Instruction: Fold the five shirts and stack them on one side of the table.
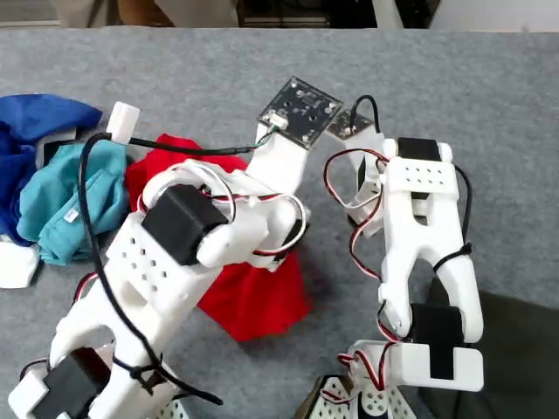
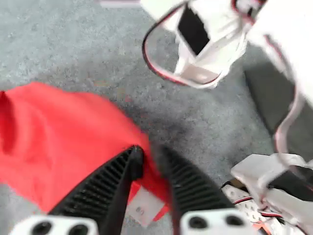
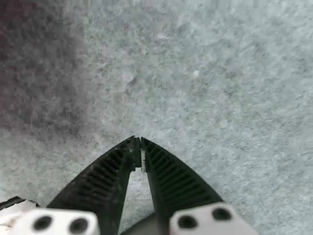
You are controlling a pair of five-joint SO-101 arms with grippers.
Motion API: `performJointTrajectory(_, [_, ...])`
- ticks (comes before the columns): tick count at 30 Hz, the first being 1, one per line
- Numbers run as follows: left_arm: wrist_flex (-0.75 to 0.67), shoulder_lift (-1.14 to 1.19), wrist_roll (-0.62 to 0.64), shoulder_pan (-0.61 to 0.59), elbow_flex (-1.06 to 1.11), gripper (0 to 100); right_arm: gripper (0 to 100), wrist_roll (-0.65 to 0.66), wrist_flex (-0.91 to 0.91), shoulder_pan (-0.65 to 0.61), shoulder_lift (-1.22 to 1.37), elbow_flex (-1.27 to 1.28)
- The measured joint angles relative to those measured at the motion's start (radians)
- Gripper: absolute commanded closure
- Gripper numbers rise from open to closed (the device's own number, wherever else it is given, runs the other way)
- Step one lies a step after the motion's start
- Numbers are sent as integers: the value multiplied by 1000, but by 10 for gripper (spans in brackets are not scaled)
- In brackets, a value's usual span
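Fabric of red shirt (image 2: 58, 137) in grip of left end effector (image 2: 149, 157)

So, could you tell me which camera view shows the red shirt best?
The left wrist view: the red shirt lies close and largely unobstructed, its white label visible by the left pincer. The high view has the left arm covering much of it; the right wrist view faces grey table.

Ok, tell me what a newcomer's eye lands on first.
The red shirt lies crumpled in the middle of the table, its edge pinched in the left gripper. A teal shirt and a blue shirt are heaped at the high view's left edge. The right gripper is shut over bare table.
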Motion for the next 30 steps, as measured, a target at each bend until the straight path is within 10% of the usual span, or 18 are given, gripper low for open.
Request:
performJointTrajectory(7, [35, -51, 189, -350, 46, 685, 659, 0, -26, 0, 0, 0])
performJointTrajectory(24, [32, -187, 83, -1082, 178, 685, 666, 87, 92, -494, 224, -233])
performJointTrajectory(30, [-40, -193, 52, -1185, 322, 685, 894, 89, 97, -597, 592, -423])
